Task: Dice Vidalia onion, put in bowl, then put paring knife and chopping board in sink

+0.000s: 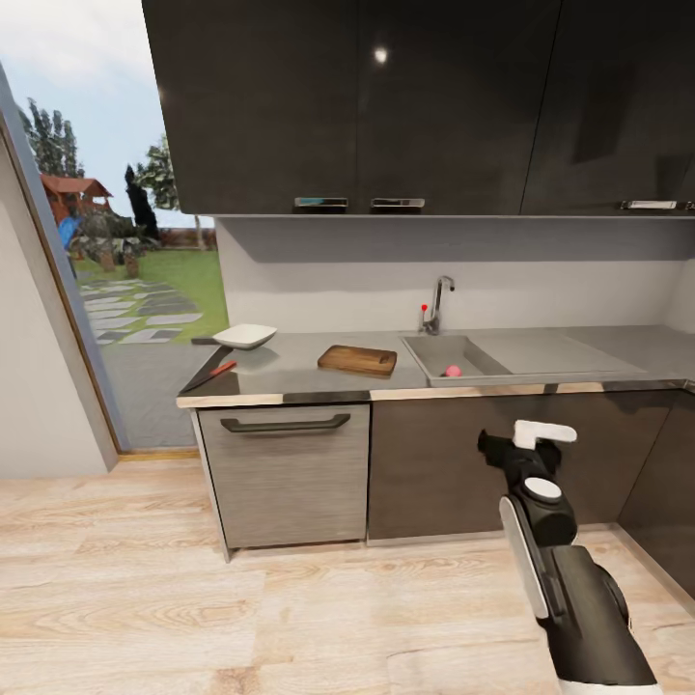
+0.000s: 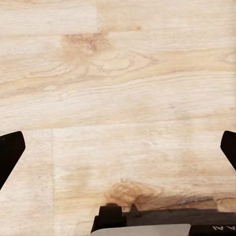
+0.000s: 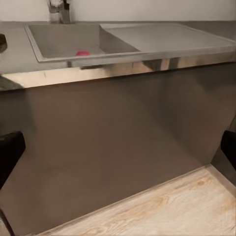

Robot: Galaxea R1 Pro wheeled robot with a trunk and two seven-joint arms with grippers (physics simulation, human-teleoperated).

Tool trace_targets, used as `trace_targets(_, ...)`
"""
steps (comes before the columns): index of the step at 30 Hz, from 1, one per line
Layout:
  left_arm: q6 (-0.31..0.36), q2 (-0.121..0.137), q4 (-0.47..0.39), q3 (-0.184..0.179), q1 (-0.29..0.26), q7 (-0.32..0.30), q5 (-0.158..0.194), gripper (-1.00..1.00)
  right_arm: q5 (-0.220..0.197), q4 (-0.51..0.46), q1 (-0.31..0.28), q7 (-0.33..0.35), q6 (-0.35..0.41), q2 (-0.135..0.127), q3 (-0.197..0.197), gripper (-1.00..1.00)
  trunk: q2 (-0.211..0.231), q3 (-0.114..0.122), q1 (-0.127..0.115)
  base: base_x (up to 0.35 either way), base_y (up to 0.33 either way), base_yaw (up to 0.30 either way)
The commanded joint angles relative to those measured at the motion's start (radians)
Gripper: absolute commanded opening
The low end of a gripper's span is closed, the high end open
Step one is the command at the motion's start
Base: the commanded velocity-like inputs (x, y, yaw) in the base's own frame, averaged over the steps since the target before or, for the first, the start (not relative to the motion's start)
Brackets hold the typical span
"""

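The pinkish-red Vidalia onion [image 1: 452, 371] [image 3: 82, 53] lies in the steel sink [image 1: 432, 351] [image 3: 59, 38] under the chrome tap [image 1: 439, 304]. On the grey countertop [image 1: 294, 372], left of the sink, rests the brown chopping board [image 1: 357, 360]. Farther left stands the white bowl [image 1: 243, 335], with the paring knife [image 1: 216, 373] at the counter's left end. My right gripper [image 1: 514, 446] [image 3: 118, 152] is open and empty, low before the dark cabinet front below the sink. My left gripper [image 2: 118, 152] is open and empty, facing the plank floor.
Glossy black upper cabinets [image 1: 386, 106] hang over the counter. A grey drawer front [image 1: 285, 473] sits below the knife's end. A drainer [image 1: 560, 352] extends right of the basin. A large window [image 1: 116, 241] and wall bound the left side. Pale wood floor [image 1: 241, 608] spreads before the cabinets.
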Motion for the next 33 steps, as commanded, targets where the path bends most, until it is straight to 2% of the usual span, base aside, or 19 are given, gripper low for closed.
trace_targets(1, -0.002, 0.000, 0.000, 0.001, 0.000, -0.001, 0.001, 1.00, 0.000, -0.001, -0.014, -0.005, 0.015, 0.002, 0.000, 1.00, -0.001, -0.001, 0.000, 0.000, 0.000, 0.000)
trace_targets(5, -0.002, 0.000, 0.001, 0.001, 0.000, -0.001, 0.001, 1.00, 0.000, -0.001, -0.088, -0.021, 0.072, 0.006, 0.010, 1.00, -0.001, -0.001, 0.000, 0.000, 0.000, 0.000)
trace_targets(11, -0.002, 0.000, 0.004, 0.001, 0.000, -0.001, 0.001, 1.00, -0.001, -0.001, -0.209, -0.034, 0.177, 0.008, 0.053, 1.00, -0.001, -0.001, 0.000, 0.000, 0.000, 0.000)
trace_targets(12, -0.002, -0.001, 0.008, 0.001, 0.000, -0.001, 0.001, 1.00, -0.002, 0.003, -0.266, -0.035, 0.224, 0.017, 0.060, 1.00, -0.001, -0.001, 0.000, 0.000, 0.000, 0.000)
trace_targets(16, -0.002, -0.002, 0.009, 0.001, 0.000, -0.001, 0.001, 1.00, -0.003, 0.013, -0.363, -0.036, 0.281, 0.048, 0.062, 1.00, -0.001, -0.001, 0.000, 0.000, 0.000, 0.000)
trace_targets(18, -0.002, -0.003, 0.010, 0.000, 0.000, -0.001, 0.002, 1.00, -0.003, 0.041, -0.451, -0.036, 0.330, 0.082, 0.063, 1.00, -0.001, -0.001, 0.000, 0.076, 0.030, 0.000)
trace_targets(20, -0.002, -0.003, 0.010, 0.000, 0.000, -0.001, 0.002, 1.00, -0.003, 0.071, -0.487, -0.036, 0.340, 0.099, 0.063, 1.00, -0.001, -0.001, 0.000, 0.159, 0.092, 0.000)
trace_targets(25, -0.002, -0.003, 0.009, 0.000, 0.000, -0.001, 0.001, 1.00, -0.003, 0.192, -0.553, -0.033, 0.348, 0.123, 0.063, 1.00, -0.001, -0.001, 0.000, 0.228, 0.146, 0.000)
trace_targets(33, -0.002, -0.004, 0.008, -0.001, 0.000, -0.001, 0.001, 1.00, -0.005, 0.322, -0.575, -0.030, 0.336, 0.127, 0.063, 1.00, -0.001, -0.001, 0.000, 0.261, 0.173, 0.000)
